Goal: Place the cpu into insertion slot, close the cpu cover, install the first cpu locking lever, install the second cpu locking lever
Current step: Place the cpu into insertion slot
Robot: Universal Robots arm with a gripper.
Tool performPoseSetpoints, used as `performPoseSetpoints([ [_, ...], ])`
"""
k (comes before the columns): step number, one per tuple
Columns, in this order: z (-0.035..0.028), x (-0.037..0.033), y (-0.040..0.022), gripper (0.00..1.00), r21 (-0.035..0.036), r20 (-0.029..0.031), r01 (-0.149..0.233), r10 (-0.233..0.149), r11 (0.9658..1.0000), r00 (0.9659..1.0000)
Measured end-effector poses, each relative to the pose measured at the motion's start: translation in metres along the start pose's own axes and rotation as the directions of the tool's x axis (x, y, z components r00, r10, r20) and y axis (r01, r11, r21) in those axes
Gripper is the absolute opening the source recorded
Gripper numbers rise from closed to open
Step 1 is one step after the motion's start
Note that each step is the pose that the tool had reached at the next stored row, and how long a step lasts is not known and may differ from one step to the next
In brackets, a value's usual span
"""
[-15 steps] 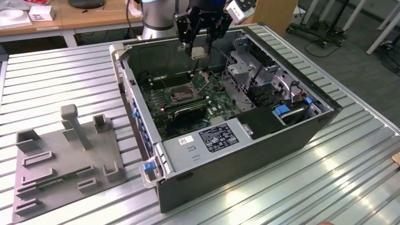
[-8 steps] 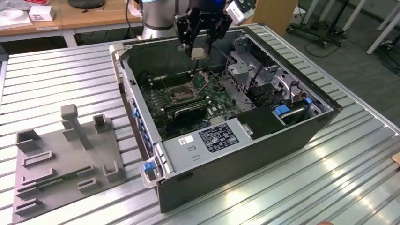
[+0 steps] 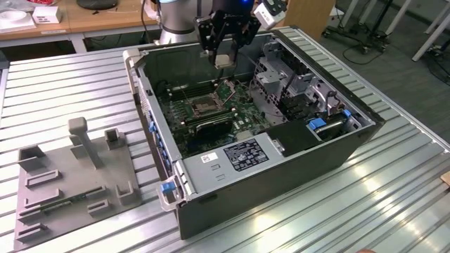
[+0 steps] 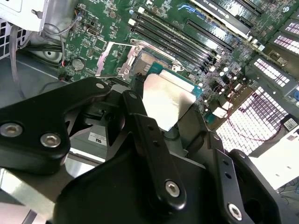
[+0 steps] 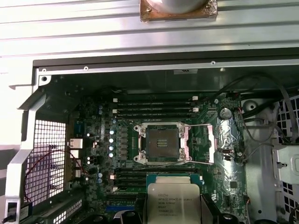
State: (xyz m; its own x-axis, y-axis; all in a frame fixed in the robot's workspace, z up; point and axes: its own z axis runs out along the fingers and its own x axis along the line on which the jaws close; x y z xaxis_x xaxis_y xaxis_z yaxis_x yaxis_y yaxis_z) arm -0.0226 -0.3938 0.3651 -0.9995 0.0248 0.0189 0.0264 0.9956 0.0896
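**Placement of the cpu (image 3: pixel 223 61).** The hand (image 3: pixel 223 56) was closed on the chip, clamping it by two opposite edges. It hung above the open computer case (image 3: pixel 338 142), with the chip's printed face turned up and well clear of the board.

In the first wrist view the insertion slot (image 5: pixel 162 143) lay bare. The cpu cover (image 5: pixel 223 140) was swung open to one side of it, and a thin wire lever (image 5: pixel 198 125) was released beside the rim. The cpu (image 5: pixel 170 200) sat off-centre from the slot in that view.

Judged from this, good practice was to:
- square the chip's edges to the silvery rim;
- keep the chip level;
- bring it straight down without sliding it across the contacts;
- let go only once it lay flat inside the rim.

The case rested on a ribbed metal tabletop (image 3: pixel 365 200). A grey fixture board (image 3: pixel 70 184) lay towards the exterior view's left. Wooden desks (image 3: pixel 105 18) and a grey floor with wheeled stands (image 3: pixel 365 37) lay beyond.
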Motion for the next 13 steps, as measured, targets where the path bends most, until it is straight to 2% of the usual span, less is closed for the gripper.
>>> performPoseSetpoints([
  [6,0.0046,0.0007,-0.0004,0.54,-0.0001,0.0010,0.000,0.000,1.0000,1.0000],
  [13,0.0054,0.0008,-0.0005,0.54,-0.0002,0.0010,0.000,0.000,1.0000,1.0000],
])
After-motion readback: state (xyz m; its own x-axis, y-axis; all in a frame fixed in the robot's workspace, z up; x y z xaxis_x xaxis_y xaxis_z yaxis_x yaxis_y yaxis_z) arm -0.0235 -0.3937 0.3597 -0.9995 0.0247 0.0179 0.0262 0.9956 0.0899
